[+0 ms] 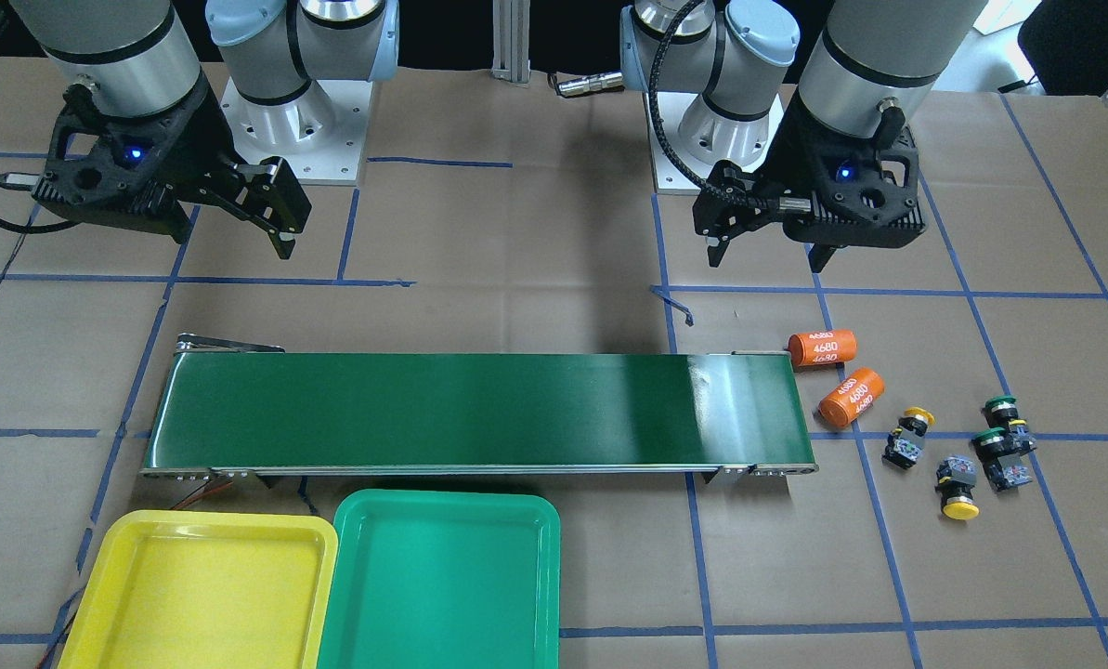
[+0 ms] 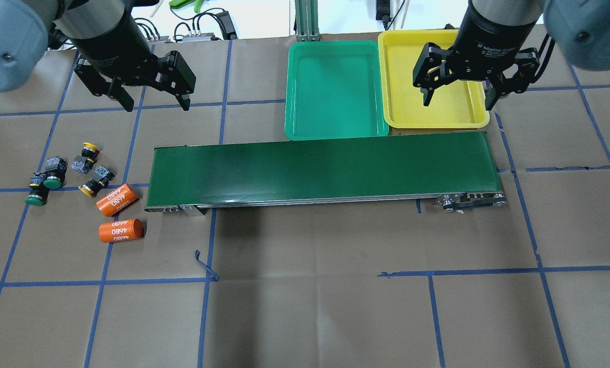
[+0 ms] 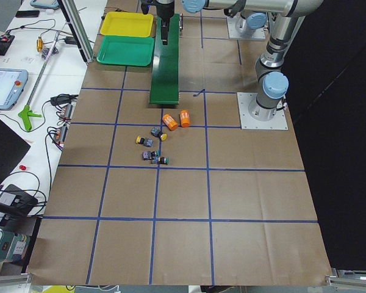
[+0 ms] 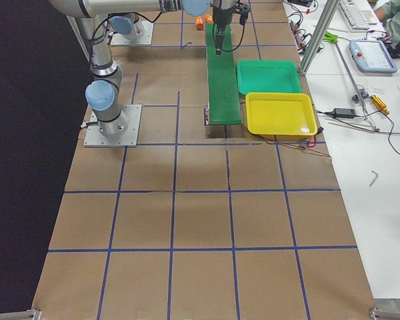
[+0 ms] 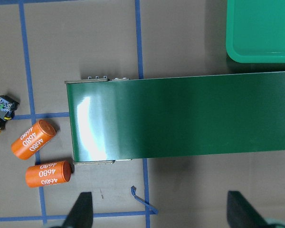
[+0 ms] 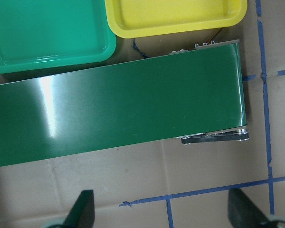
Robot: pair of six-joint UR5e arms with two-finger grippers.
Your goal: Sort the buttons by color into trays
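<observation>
— How do your pincers stand?

— Both hang over the near part of the counter (image 2: 310, 306), black and angular. My left pincer (image 2: 156, 105) is spread wide, fingers well apart, with nothing between them. My right pincer (image 2: 458, 104) gapes just as wide and grips nothing.

— And under them?

— Brown paper, creased in places, crossed by a grid of blue tape (image 2: 489, 271).

— What comes next?

— On my left lie two smooth orange cylinders (image 2: 117, 199) (image 2: 121, 230) on their sides, with "4680" printed in white. One lies just beside the belt's left end. The other is near it, turned another way.

— Where are the buttons?

— Just past the cylinders and farther left, all four on the counter. Each has a round cap on a black body with a grey block, and the caps point different ways. The two yellow buttons (image 2: 85, 157) (image 2: 96, 182) lie nearer the belt, apart from each other. The two green buttons (image 2: 54, 174) (image 2: 35, 191) lie outermost, close together. I cannot tell whether they touch.

— The belt?

— The belt (image 2: 325, 171) is a long, dark green, glossy strip in a thin metal frame, running left to right across the middle.

— Farthest off?

— Two shallow plastic trays, rectangular with rounded corners, just beyond the belt toward its right end. The green tray (image 2: 330, 87) is on the left and the yellow tray (image 2: 437, 110) just beside it on the right.
</observation>
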